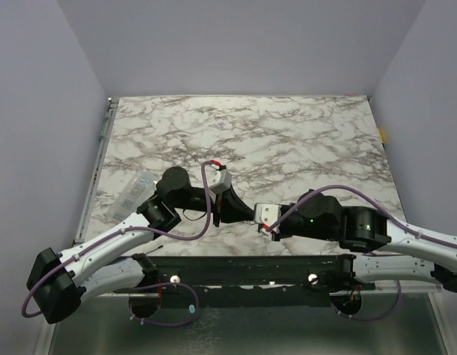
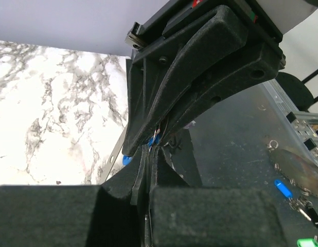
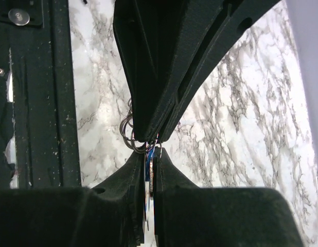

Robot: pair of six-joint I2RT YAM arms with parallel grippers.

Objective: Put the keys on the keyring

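Marble tabletop (image 1: 288, 133) lies below both arms, where the left gripper (image 2: 150, 159), pressed together, pinches the keyring (image 3: 128, 128) at its tips, touching the right gripper (image 3: 150, 154), which pinches the blue key (image 3: 147, 177).

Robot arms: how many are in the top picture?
2. The left arm reaches in from the bottom left, the right arm from the bottom right, meeting at the marble table's near edge. None looks hidden.
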